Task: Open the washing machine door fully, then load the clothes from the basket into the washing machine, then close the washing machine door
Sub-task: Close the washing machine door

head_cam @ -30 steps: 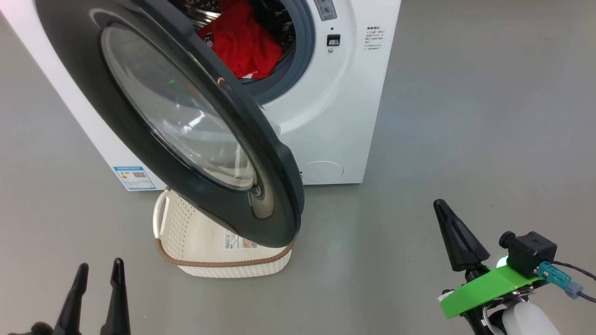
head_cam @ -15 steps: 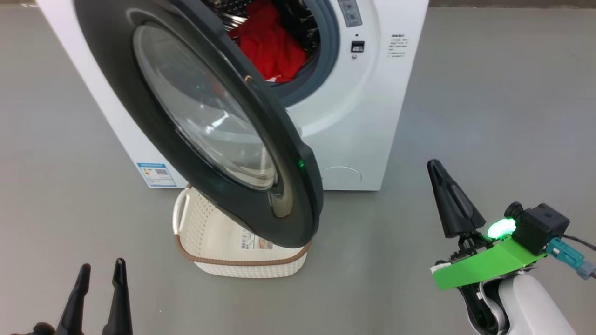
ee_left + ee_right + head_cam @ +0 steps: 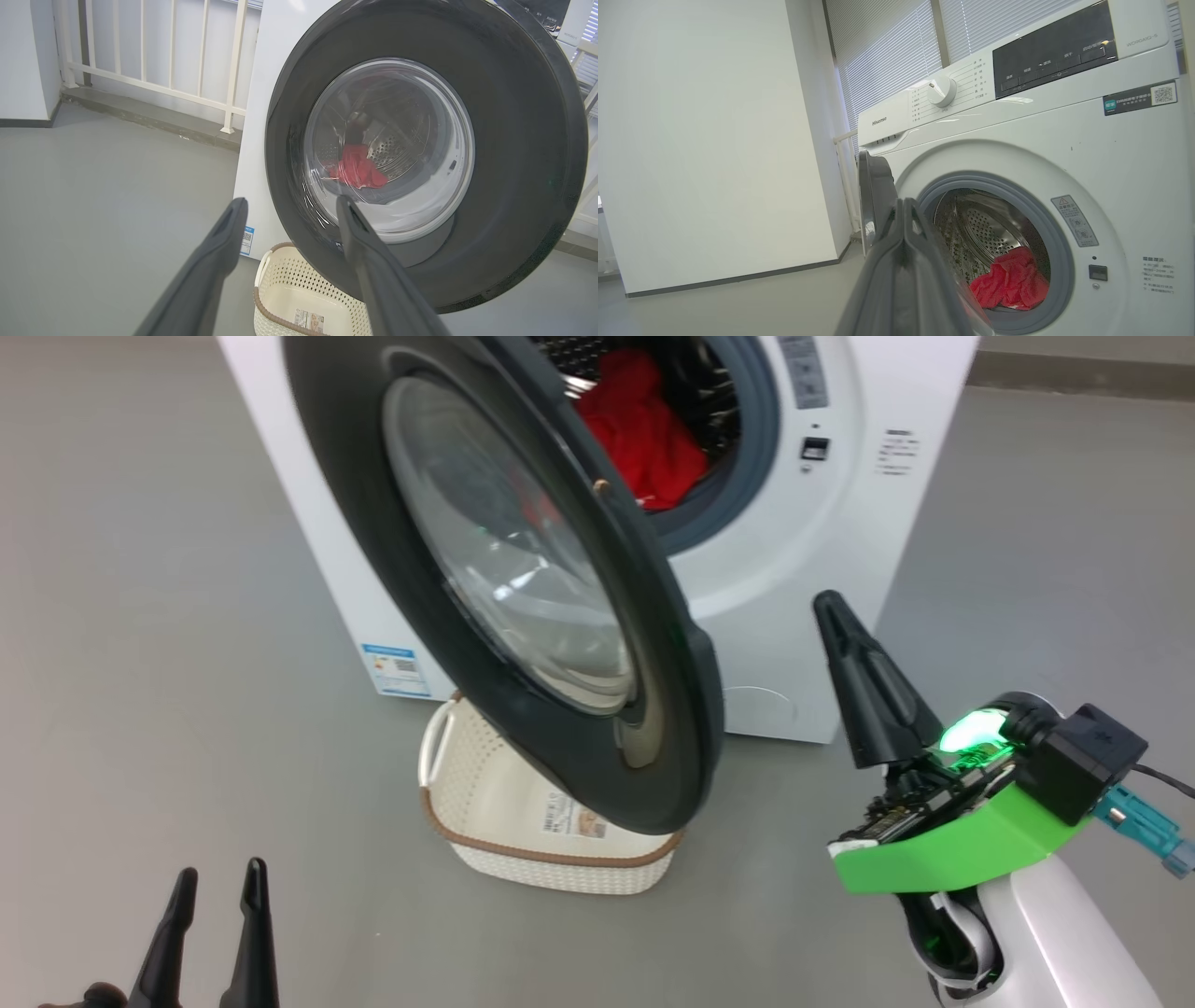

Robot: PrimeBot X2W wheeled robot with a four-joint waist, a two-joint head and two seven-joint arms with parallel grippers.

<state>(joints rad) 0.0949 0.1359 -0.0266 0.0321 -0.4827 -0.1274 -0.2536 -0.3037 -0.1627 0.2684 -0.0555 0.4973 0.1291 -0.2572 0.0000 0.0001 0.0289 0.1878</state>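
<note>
The washing machine (image 3: 1111,154) carries the name "Hisense" on its white top panel, left of a white dial (image 3: 941,91) ringed with small print too fine to read. A dark control panel (image 3: 1052,51) has pale characters, and below it sits a dark sticker (image 3: 1139,98) with a QR code. A grey warning sticker (image 3: 1074,220) with a triangle lies beside the drum opening. Low on the machine's front is a blue label (image 3: 400,669) with a QR code.

The door (image 3: 523,569) is a wide glossy black ring around a clear bulging window. It stands swung out from the front, hanging over the basket (image 3: 560,859). The basket is cream, with perforated sides, a brown rim and a label (image 3: 574,819) on its bare floor, and it stands on the grey floor (image 3: 140,616) just before the machine. The clothes (image 3: 644,434), bright red, lie heaped in the steel drum.

The left gripper (image 3: 219,870) is spread wide and holds nothing, low over the floor and well apart from the door. The right gripper (image 3: 826,602) has its fingers pressed together on nothing, its tip pointing toward the machine's front.

Since a second ago the head camera has swung, so the machine sits further right in the picture. The right gripper has risen from over the floor to overlap the machine's front. Door, basket and clothes keep their places.
</note>
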